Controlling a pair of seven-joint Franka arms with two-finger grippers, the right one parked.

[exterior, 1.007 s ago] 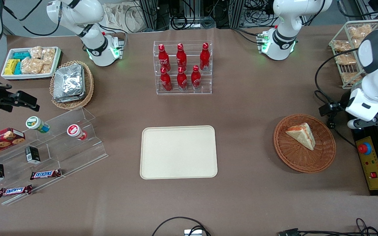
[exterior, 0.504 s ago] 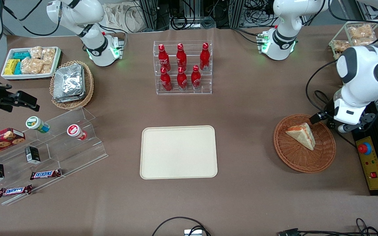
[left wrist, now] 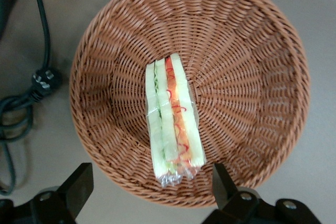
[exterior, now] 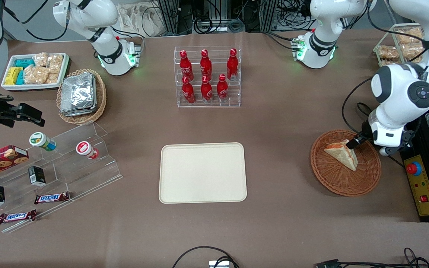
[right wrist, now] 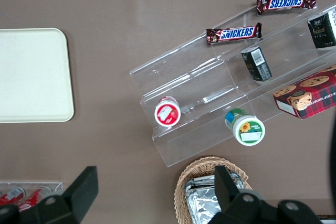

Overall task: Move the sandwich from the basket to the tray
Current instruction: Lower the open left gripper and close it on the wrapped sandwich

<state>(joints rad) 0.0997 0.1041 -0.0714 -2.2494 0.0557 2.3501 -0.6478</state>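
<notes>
- Sandwich [exterior: 342, 154] lies in the round reddish-brown basket [exterior: 333, 182] at the working arm's end of the table; it is a white-bread wedge in clear wrap. In the left wrist view the sandwich [left wrist: 172, 121] shows its edge upward, with green and orange-red filling layers between the bread slices, and rests across the middle of the basket [left wrist: 252, 51].
- Tray [exterior: 202, 172]: large cream rectangle with rounded corners, flat on the brown table [exterior: 281, 123] near the centre, well apart from the basket, with nothing on it.
- Acrylic rack of red bottles [exterior: 207, 76] stands farther from the front camera than the tray.
- Stepped clear display stand [exterior: 69, 163] toward the parked arm's end carries two small cups, dark boxes and Snickers bars [exterior: 51, 198]; a cookie box [exterior: 0, 158] sits beside it.
- Lighter wicker basket with foil packs [exterior: 80, 95] and a white tray of snack packets [exterior: 34, 70] sit at that same end, farther from the front camera.
- Gripper [exterior: 353, 143] hangs over the inside of the reddish basket, just above the sandwich's thick end. In the wrist view the gripper [left wrist: 152, 190] has its two black fingers [left wrist: 79, 184] spread wide, one on each side of the sandwich's end, touching nothing.
</notes>
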